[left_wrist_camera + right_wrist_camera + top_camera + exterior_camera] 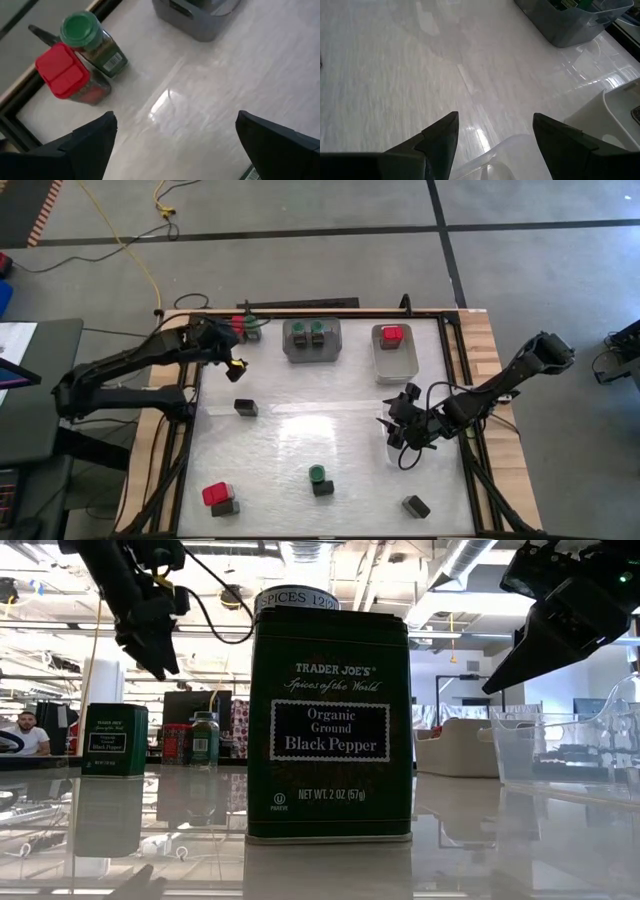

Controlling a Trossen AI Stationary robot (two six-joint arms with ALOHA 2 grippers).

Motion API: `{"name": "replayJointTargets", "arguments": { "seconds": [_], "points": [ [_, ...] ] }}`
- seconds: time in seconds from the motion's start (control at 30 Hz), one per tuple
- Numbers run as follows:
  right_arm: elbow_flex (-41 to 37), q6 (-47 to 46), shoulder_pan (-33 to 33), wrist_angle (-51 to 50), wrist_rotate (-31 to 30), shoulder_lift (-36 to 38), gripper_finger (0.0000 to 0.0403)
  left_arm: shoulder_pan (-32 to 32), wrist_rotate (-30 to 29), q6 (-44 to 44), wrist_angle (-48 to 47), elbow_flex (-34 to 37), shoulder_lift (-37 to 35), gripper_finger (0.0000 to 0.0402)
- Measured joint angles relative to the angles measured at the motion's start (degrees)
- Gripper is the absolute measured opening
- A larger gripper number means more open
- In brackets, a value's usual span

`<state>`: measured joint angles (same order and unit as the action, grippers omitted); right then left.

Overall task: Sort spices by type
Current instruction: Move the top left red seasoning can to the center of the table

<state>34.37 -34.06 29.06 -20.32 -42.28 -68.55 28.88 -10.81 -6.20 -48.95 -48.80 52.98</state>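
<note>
We see the spices spread around the grey tray [311, 352]: two green-lidded jars [309, 331] upright inside it, a red-topped box [240, 323] and green jar [252, 322] touching near its left, and a black pepper tin [246, 407] further off.

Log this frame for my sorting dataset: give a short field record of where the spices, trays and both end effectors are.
left end effector: open, empty, near far-left corner
right end effector: open, empty, right side
grey tray: two green-lidded jars
white tray: one red-topped box
far-left corner: red-topped container beside green-lidded jar
near edge: black pepper tin
</note>
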Motion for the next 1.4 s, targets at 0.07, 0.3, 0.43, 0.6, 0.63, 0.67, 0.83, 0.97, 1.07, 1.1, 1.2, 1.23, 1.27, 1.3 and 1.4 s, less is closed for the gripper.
{"name": "replayJointTargets", "arguments": {
  "seconds": [0.07,0.3,0.43,0.6,0.63,0.67,0.83,0.97,1.07,1.1,1.2,1.23,1.27,1.3,1.4],
  "points": [
    [0.0,0.0,0.0,0.0,0.0,0.0,0.0285,0.0,0.0,-0.4,0.0,0.0,0.9,0.0391],
    [0.0,0.0,0.0,0.0,0.0,0.0,0.0285,0.3,-11.8,-6.2,1.4,0.0,4.8,0.039],
    [0.0,0.0,0.0,0.0,0.0,0.0,0.0285,3.1,-16.3,-6.4,4.9,0.0,6.2,0.039],
    [0.0,0.0,0.0,0.1,0.0,0.0,0.0285,10.6,-13.4,-6.5,9.4,0.0,7.4,0.039],
    [0.0,0.0,0.0,0.0,0.0,0.0,0.0285,12.3,-12.8,-6.8,9.4,0.0,7.8,0.039],
    [0.0,0.0,0.0,0.0,0.0,0.0,0.0285,14.0,-12.2,-7.0,9.5,0.0,8.2,0.0389],
    [0.0,0.0,-0.3,0.1,0.0,0.0,0.0285,21.3,-8.4,-7.1,10.2,-0.1,11.1,0.0389],
    [0.0,0.0,-0.7,0.0,0.0,0.0,0.0285,24.7,-6.8,-6.7,12.2,-0.1,13.4,0.0389],
    [0.0,0.0,-0.7,0.0,0.0,0.0,0.0285,25.7,-3.9,-6.3,14.2,-0.1,14.8,0.0388],
    [0.0,0.0,-0.7,0.0,0.0,0.0,0.0285,25.8,-3.7,-6.3,14.7,-0.1,15.4,0.0386],
    [0.0,0.0,-0.7,0.0,0.0,0.0,0.0285,25.8,-3.3,-6.0,16.5,-0.1,17.1,0.0372],
    [0.0,0.0,-0.7,0.0,0.0,0.0,0.0285,25.8,-3.2,-6.0,16.8,-0.1,17.6,0.0366],
    [0.0,0.0,-0.7,0.0,0.0,0.0,0.0285,25.8,-3.2,-6.0,17.1,-0.1,18.2,0.036],
    [0.0,0.0,-0.7,0.0,0.0,0.0,0.0285,25.8,-3.2,-6.0,17.5,-0.1,18.7,0.0354],
    [0.0,0.0,-0.7,0.0,0.0,0.0,0.0285,26.1,-3.2,-6.3,19.0,-0.1,20.3,0.034]
  ]
}}
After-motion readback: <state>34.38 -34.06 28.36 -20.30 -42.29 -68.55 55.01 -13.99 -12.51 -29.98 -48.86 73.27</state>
